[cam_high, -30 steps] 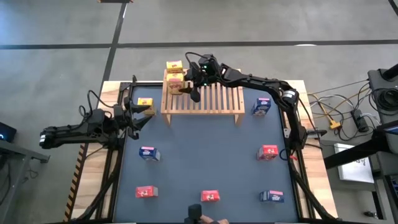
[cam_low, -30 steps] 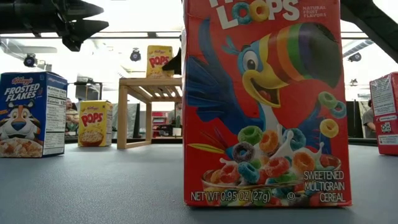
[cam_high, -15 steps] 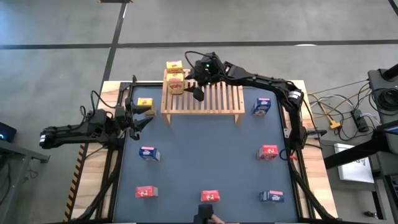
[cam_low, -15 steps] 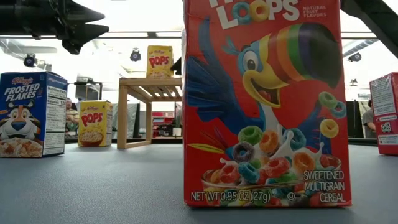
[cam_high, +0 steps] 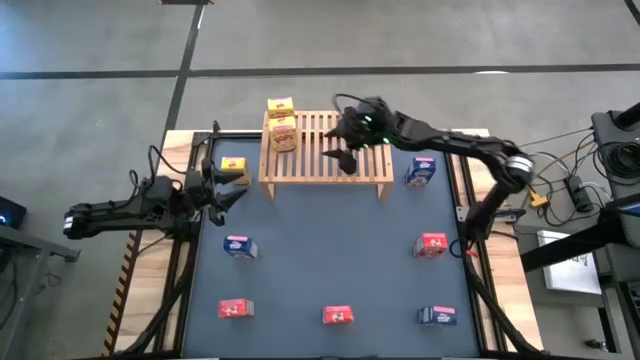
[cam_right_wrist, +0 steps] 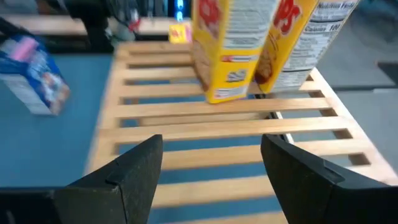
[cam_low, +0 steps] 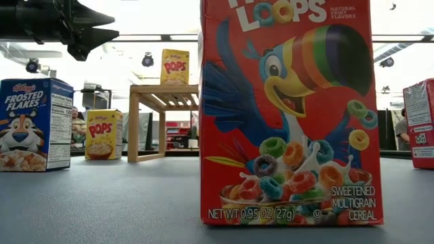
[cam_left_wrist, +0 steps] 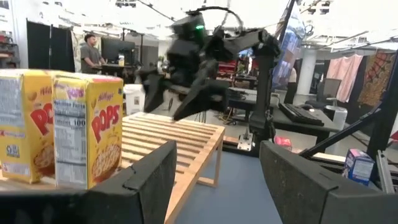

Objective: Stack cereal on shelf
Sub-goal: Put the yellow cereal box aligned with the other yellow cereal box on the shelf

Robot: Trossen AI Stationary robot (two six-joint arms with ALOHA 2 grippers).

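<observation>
The room beyond the rig is an open workshop with desks and a person standing far off; the rig stands on a grey concrete floor. The dark blue-grey worktop (cam_high: 330,250) carries a light wooden slatted shelf (cam_high: 325,160) along its far edge. The right arm reaches over the shelf, its claw (cam_high: 342,155) hovering above the slats near the middle, fingers spread and holding nothing; the right wrist view shows bare slats between the two fingers. The left arm waits at the worktop's left edge, its claw (cam_high: 222,187) parted and empty, pointing toward the shelf. Two small yellow cardboard cereal boxes (cam_high: 282,122) stand upright on the far-left part of the shelf, one just beside the other. A third yellow cereal box (cam_high: 232,166) stands on the worktop left of the shelf, just beside the left claw. The blue cereal boxes stand on the worktop: one (cam_high: 420,171) right of the shelf, one (cam_high: 239,246) at mid-left, one (cam_high: 437,316) at the near-right corner. The red cereal boxes stand at mid-right (cam_high: 432,244), near-left (cam_high: 235,309) and near-centre (cam_high: 338,316).
</observation>
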